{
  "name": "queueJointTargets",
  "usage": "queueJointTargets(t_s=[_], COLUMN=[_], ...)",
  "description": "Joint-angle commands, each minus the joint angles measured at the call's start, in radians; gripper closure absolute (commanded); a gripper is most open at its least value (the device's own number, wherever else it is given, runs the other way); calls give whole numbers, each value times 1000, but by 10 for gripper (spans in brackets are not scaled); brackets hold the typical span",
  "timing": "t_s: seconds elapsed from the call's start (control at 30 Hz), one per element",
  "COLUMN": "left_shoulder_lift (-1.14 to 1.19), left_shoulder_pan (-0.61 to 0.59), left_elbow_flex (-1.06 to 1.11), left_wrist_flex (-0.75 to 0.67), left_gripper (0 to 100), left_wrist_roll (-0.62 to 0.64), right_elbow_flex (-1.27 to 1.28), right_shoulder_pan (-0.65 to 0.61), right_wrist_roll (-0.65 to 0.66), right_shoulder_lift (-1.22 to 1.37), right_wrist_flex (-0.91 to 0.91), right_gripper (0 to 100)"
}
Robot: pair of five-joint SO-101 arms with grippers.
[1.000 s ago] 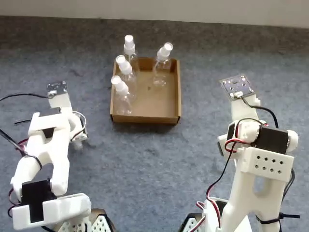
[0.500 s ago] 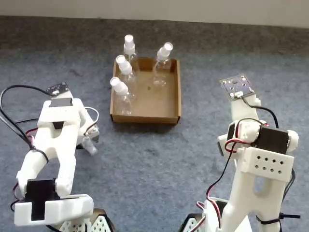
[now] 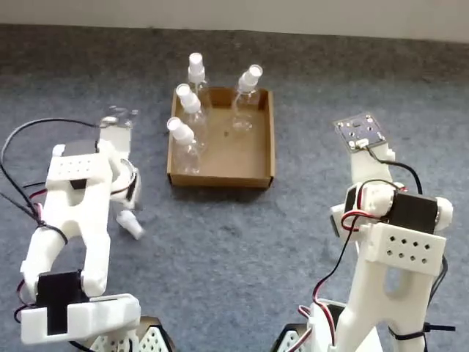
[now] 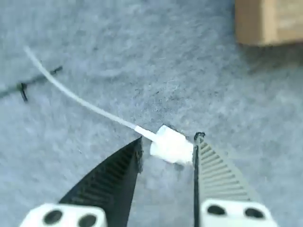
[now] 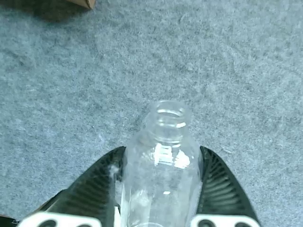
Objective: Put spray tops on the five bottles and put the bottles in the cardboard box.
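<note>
A white spray top (image 4: 171, 145) with a long dip tube lies on the grey carpet. My left gripper (image 4: 165, 142) stands open around it, one finger touching it and a gap at the other. From above, the spray top (image 3: 130, 225) lies by the left arm (image 3: 77, 198), left of the cardboard box (image 3: 220, 180). My right gripper (image 5: 162, 151) is shut on a clear open-necked bottle (image 5: 165, 142), held upright over the carpet. In the high view the right arm (image 3: 388, 235) covers that bottle. Several capped bottles (image 3: 189, 103) stand in the box.
A corner of the cardboard box (image 4: 270, 21) shows close to the left gripper. Black and red cables (image 3: 22, 139) trail beside the left arm. Open carpet (image 3: 242, 249) lies between the two arms, in front of the box.
The left arm has swung its wrist toward the box, and its gripper now stands around the spray top. The right arm has kept still with the bottle.
</note>
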Motion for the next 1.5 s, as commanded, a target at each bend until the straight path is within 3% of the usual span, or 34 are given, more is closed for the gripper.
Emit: queueJointTargets(t_s=[0.0, 0.1, 0.17, 0.3, 0.67, 0.83, 0.97, 1.47], left_shoulder_lift=[-90, -134, -145, -145, -143, -143, -143, -143], left_shoulder_pan=[-76, -84, -81, -35, 91, 90, 87, 22], left_elbow_flex=[-99, -90, -56, 4, 168, 246, 288, 423], left_wrist_flex=[92, 180, 206, 163, -35, -173, -190, -347], left_gripper=[829, 829, 829, 828, 828, 828, 828, 832], left_wrist_roll=[-629, -1049, -1266, -1435, -1488, -1491, -1550, -1521], right_elbow_flex=[-33, -33, -31, -31, -31, -31, -31, -31], right_shoulder_pan=[-4, -4, -4, -4, -4, -4, -4, -4], right_wrist_roll=[17, 17, 17, 17, 20, 20, 20, 18], right_shoulder_lift=[-27, -27, -27, -27, -27, -27, -27, -27], right_wrist_flex=[-2, -2, -2, -2, -1, -1, -1, 4], right_gripper=[889, 889, 889, 889, 889, 889, 889, 889])
